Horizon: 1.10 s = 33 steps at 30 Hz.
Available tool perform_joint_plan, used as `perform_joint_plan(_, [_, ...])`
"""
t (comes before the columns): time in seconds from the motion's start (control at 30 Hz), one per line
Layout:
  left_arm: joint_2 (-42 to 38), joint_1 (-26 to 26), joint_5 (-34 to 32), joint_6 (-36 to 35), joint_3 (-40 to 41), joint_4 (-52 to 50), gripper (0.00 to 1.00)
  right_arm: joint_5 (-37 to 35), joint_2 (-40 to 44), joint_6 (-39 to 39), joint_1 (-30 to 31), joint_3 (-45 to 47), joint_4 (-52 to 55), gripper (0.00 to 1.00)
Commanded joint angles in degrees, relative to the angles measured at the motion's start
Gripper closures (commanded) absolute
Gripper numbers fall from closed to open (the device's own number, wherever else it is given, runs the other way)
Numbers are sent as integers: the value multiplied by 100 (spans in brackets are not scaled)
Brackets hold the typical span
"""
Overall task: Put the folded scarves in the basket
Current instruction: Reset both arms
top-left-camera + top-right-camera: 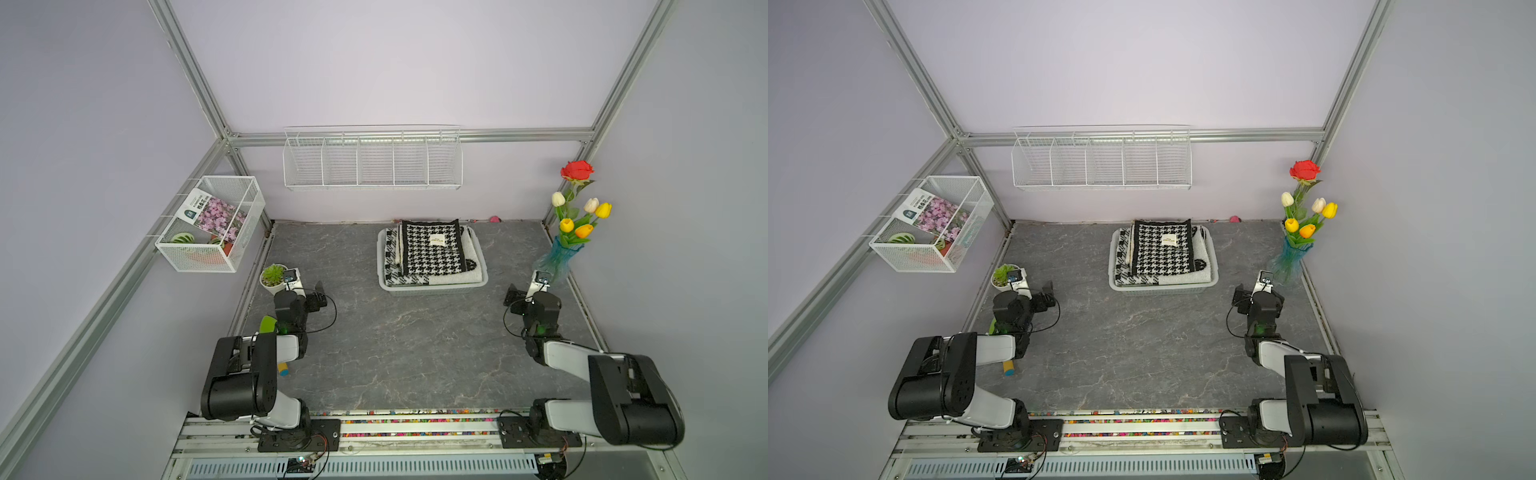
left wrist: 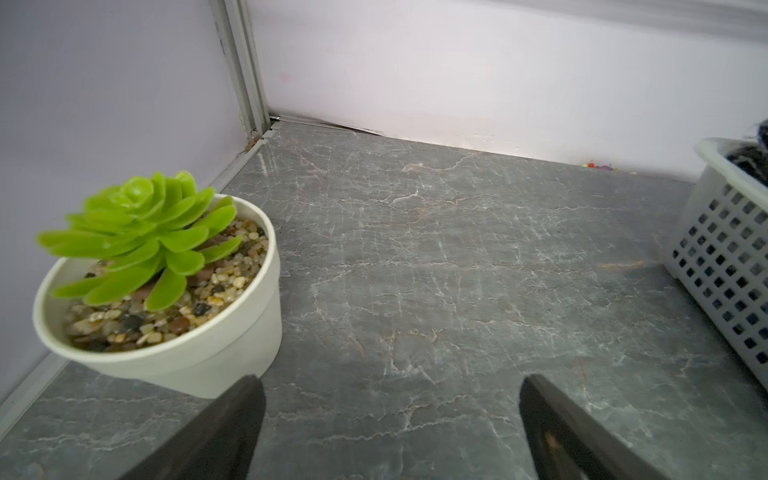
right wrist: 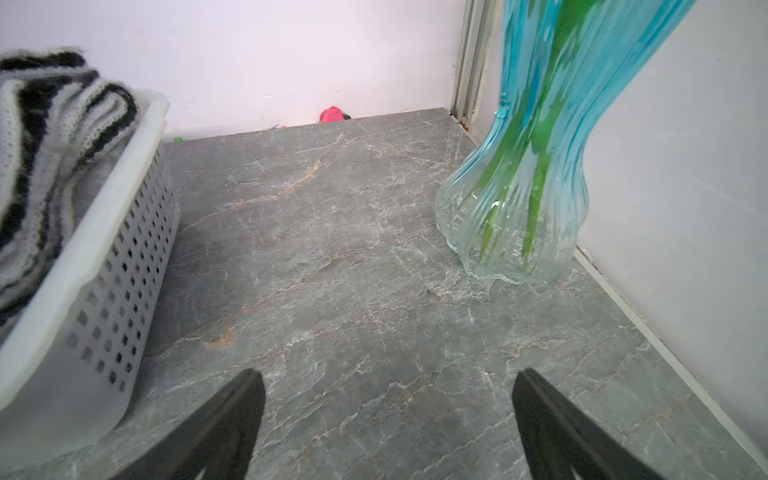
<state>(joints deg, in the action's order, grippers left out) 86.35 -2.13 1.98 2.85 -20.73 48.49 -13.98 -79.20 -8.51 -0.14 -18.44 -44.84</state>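
The folded black-and-white houndstooth scarf [image 1: 432, 253] [image 1: 1163, 249] lies inside the low white perforated basket [image 1: 432, 289] [image 1: 1163, 287] at the back middle of the grey marble table. My left gripper [image 1: 308, 291] [image 2: 390, 386] hovers open and empty to the basket's front left, over bare table; the left wrist view catches a basket wall [image 2: 723, 257] and a bit of scarf [image 2: 748, 162]. My right gripper [image 1: 525, 293] [image 3: 388, 380] stands open and empty to the basket's front right. The right wrist view shows the basket [image 3: 124, 257] with scarf folds [image 3: 50, 137] heaped above its rim.
A potted succulent [image 1: 273, 276] [image 2: 166, 299] stands close beside the left gripper. A blue glass vase [image 1: 559, 257] [image 3: 519, 187] of flowers stands by the right one. A wire-mesh box [image 1: 212, 224] and a long wire rack [image 1: 372, 160] hang on the walls.
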Motion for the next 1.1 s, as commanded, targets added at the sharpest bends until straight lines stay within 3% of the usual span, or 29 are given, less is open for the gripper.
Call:
perform_joint_plan(0.0, [-10,-34,159,-96,-91,132,0,191,-324,110,-23,124,-896,2])
perform_joint_plan(0.1, [-14,-33,161,-82,-87,131,0,422,-242,205,-20,-218,-30,2])
perform_joint_plan(0.2, [-14,-33,158,-101,-82,142,0,982,-993,566,30,-296,-812,2])
perform_joint_plan(0.23, [-14,-40,162,-94,-88,139,0,861,-1001,597,96,-234,-975,2])
perform_joint_plan(0.3, [-15,-33,169,-84,-83,137,0,753,-707,518,97,-505,90,2])
perform_joint_plan(0.4, [-13,-33,163,-83,-81,137,0,763,-963,607,122,-300,-748,2])
perform_joint_plan(0.53, [-15,-33,163,-91,-81,140,0,727,-728,543,124,-472,-31,2])
perform_joint_plan(1.07, [-16,-37,164,-81,-85,135,0,707,-748,538,133,-477,-68,2])
